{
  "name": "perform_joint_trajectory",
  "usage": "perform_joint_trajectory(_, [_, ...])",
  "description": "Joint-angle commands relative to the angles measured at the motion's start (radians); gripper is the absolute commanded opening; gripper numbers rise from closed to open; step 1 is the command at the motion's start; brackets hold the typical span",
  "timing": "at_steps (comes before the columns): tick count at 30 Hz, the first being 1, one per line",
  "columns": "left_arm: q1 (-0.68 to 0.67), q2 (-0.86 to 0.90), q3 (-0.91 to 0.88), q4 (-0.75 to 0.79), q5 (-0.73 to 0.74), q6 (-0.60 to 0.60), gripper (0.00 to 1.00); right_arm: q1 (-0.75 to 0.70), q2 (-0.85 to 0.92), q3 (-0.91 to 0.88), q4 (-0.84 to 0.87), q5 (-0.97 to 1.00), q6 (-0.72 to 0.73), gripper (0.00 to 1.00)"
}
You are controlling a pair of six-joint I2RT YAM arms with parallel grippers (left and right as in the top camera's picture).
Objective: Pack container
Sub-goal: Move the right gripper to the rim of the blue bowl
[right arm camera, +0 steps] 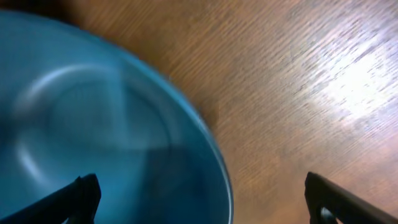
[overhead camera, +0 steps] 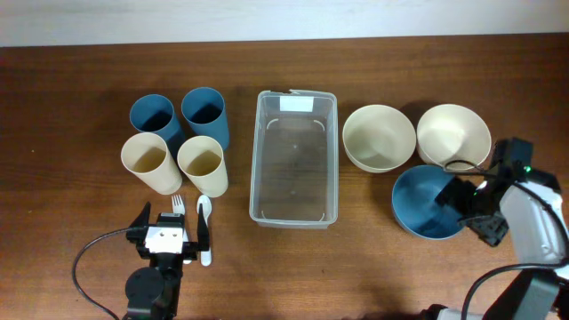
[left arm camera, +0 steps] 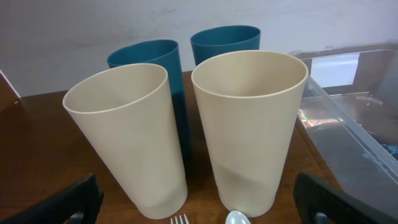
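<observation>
Dark wood table, pale wall behind. The container sits mid-table between cups and bowls, long axis running away from the robot: clear plastic, rounded corners, rimmed, white label on the far end, nothing inside. Right of it are two cream bowls, with a blue bowl nearer the robot. The right gripper has its jaws wide apart, straddling the blue bowl's rim, which looks like the step in hand. Advice: drop until the rim sits deep between the fingers, one inside and one outside, and close squarely so the curved wall can't squirt out; lift level, since the bin is only a bit wider than the bowl. On the left are two blue cups and two cream cups, all upright. A fork and a spoon lie nearest the left gripper, which is also spread open and holds nothing.
</observation>
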Motion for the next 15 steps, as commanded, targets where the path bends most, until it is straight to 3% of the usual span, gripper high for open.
perform_joint_trajectory(1, [0.002, -0.010, -0.005, 0.002, 0.008, 0.016, 1.00, -0.004, 0.001, -0.060, 0.056, 0.030, 0.035, 0.98])
perform_joint_trajectory(3, [0.002, -0.010, -0.005, 0.002, 0.008, 0.016, 1.00, -0.004, 0.001, -0.076, 0.080, 0.029, 0.035, 0.91])
perform_joint_trajectory(6, [0.002, -0.010, -0.005, 0.002, 0.008, 0.016, 1.00, -0.004, 0.001, -0.089, 0.096, 0.029, 0.035, 0.64])
perform_joint_trajectory(7, [0.002, -0.010, -0.005, 0.002, 0.008, 0.016, 1.00, -0.004, 0.001, -0.092, 0.096, 0.029, 0.036, 0.60])
perform_joint_trajectory(9, [0.002, -0.010, -0.005, 0.002, 0.008, 0.016, 1.00, -0.004, 0.001, -0.107, 0.097, 0.033, 0.063, 0.64])
perform_joint_trajectory(15, [0.002, -0.010, -0.005, 0.002, 0.008, 0.016, 1.00, -0.004, 0.001, -0.180, 0.166, 0.040, 0.089, 0.64])
